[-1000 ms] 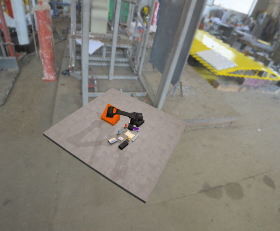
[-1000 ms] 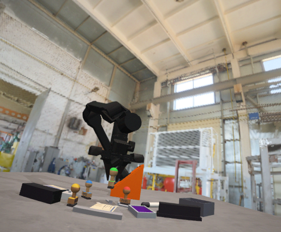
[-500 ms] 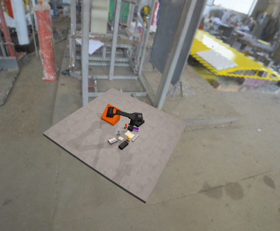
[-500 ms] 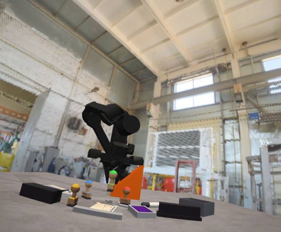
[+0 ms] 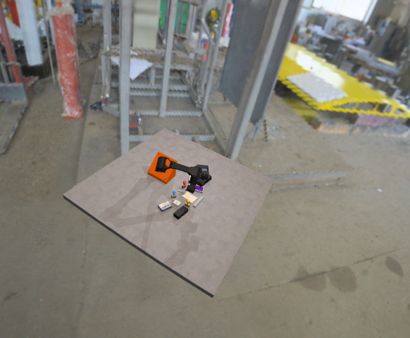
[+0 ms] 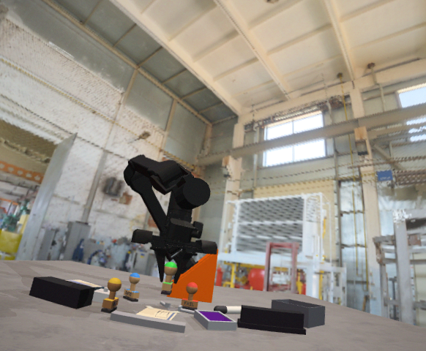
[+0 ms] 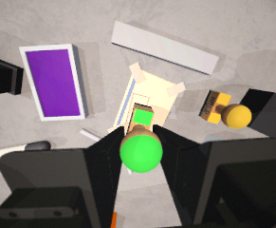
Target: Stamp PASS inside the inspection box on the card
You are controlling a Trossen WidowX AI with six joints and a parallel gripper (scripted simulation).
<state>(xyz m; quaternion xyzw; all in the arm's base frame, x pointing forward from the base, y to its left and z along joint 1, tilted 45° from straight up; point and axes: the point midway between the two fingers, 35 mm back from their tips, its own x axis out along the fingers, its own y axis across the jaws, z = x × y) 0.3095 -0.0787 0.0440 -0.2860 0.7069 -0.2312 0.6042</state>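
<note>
My gripper [image 6: 169,278] [image 7: 138,129] is shut on the green-topped stamp [image 6: 167,286] [image 7: 140,152], held upright in the air. In the wrist view its block, with a green patch, overlaps the lower part of the cream card [image 5: 189,196] [image 6: 148,312] [image 7: 161,90] and hides part of the outlined box. The card lies flat with taped corners; I see no print on its visible part. The stamp's underside and lettering are hidden. The purple ink pad [image 5: 199,189] [image 6: 215,316] [image 7: 54,83] in its pale tray lies left of the card in the wrist view.
A grey bar [image 6: 148,322] [image 7: 163,47] lies beyond the card in the wrist view. A yellow-topped stamp [image 6: 114,284] [image 7: 237,116] stands right, beside a black block [image 6: 60,291]. Blue-topped [image 6: 133,279] and red-topped [image 6: 192,288] stamps stand near. A black holder [image 6: 271,319] stands by the pad.
</note>
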